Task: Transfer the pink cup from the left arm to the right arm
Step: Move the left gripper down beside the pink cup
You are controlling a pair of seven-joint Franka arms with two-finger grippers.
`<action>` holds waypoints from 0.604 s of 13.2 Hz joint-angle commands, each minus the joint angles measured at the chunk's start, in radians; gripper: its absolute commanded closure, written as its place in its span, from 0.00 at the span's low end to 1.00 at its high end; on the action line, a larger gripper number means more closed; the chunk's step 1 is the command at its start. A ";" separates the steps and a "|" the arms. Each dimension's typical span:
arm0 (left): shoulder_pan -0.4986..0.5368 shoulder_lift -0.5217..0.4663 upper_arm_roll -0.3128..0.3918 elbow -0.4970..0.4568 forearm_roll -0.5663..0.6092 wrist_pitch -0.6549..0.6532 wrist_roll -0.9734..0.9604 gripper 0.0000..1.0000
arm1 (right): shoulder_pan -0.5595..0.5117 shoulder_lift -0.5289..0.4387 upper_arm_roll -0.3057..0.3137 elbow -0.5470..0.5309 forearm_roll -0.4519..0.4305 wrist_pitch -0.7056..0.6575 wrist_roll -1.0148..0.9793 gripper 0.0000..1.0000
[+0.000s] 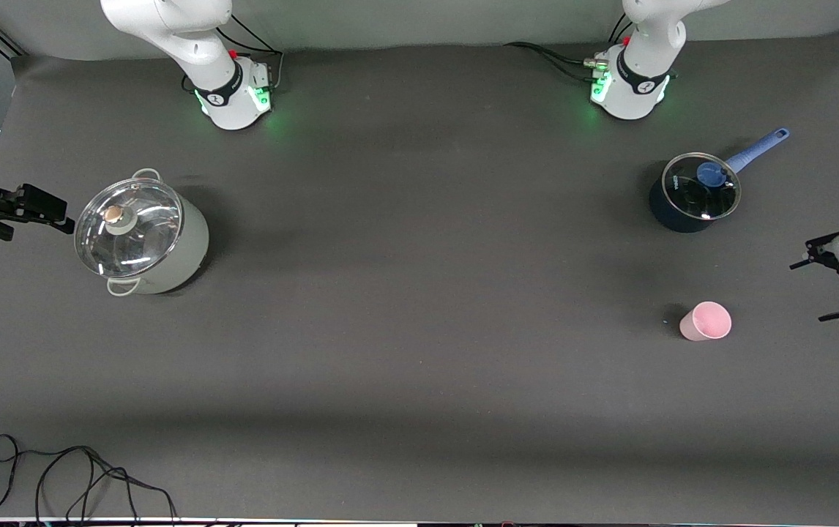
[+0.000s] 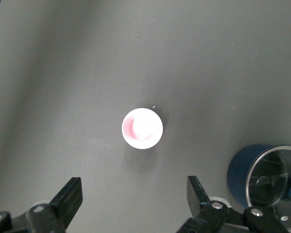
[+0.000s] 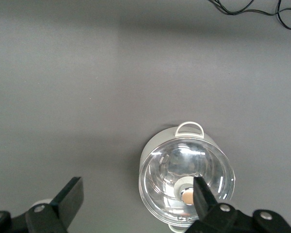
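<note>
The pink cup stands upright and alone on the dark table toward the left arm's end. It also shows from above in the left wrist view. My left gripper is open and empty, up over the table's edge at the left arm's end, apart from the cup. In its wrist view the jaws stand wide with only bare table between them. My right gripper is open and empty, over the right arm's end of the table beside the white pot. It also shows in its wrist view.
A white pot with a glass lid stands toward the right arm's end, seen also in the right wrist view. A dark blue saucepan with a glass lid stands farther from the front camera than the cup. A black cable lies near the front edge.
</note>
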 commanded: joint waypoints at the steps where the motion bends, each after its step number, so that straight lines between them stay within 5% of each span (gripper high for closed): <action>1: 0.042 0.059 -0.007 0.035 -0.083 -0.014 0.131 0.03 | 0.004 0.004 -0.001 0.016 -0.001 -0.010 0.018 0.00; 8: 0.197 0.248 -0.013 0.042 -0.269 -0.030 0.422 0.02 | 0.004 0.003 -0.001 0.016 -0.001 -0.010 0.018 0.00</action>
